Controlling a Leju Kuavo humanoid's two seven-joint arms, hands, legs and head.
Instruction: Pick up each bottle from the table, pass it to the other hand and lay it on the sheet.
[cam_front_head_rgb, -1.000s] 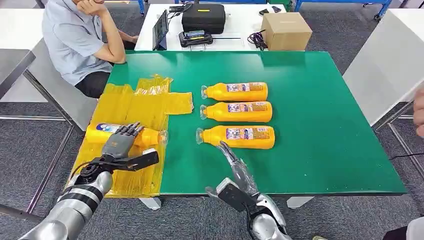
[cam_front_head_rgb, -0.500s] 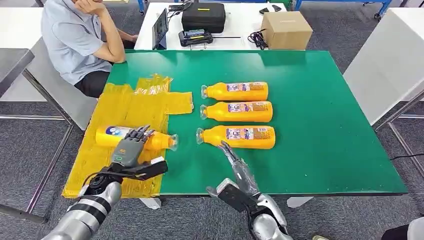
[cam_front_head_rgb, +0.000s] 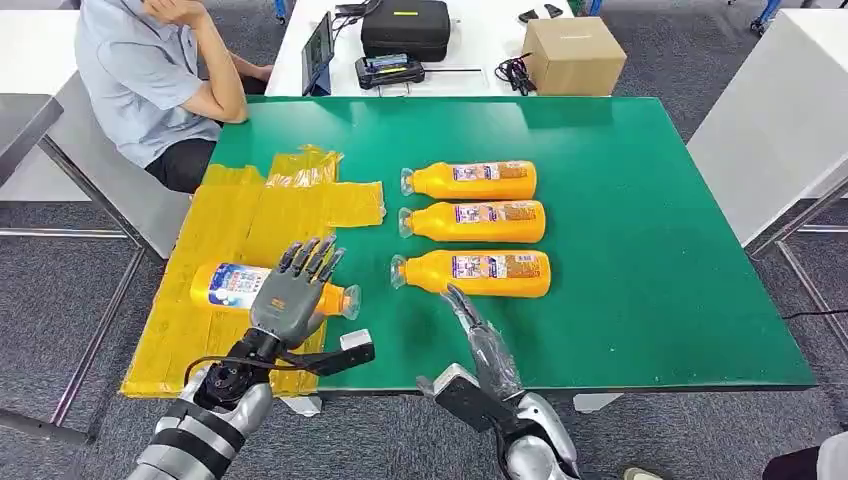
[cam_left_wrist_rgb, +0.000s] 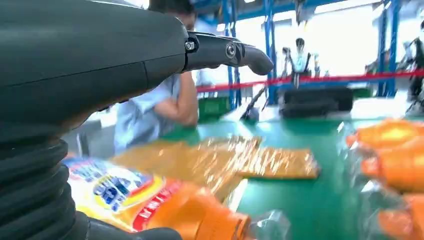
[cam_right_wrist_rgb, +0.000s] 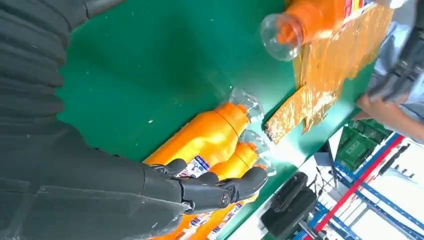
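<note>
The left hand (cam_front_head_rgb: 292, 297), fingers spread, should lift straight off the orange plastic bottle (cam_front_head_rgb: 232, 286) on the yellow plastic sheet (cam_front_head_rgb: 240, 215); the right hand (cam_front_head_rgb: 478, 335), fingers apart, waited at 4 o'clock of it

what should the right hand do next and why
Probably reach forward and close on the nearest orange plastic bottle. The right hand hovers open just short of it, while the left hand is open above the bottle lying on the yellow plastic sheet.

bottle labels (cam_front_head_rgb: 487, 212) | print too small and blurred | no text readable
</note>
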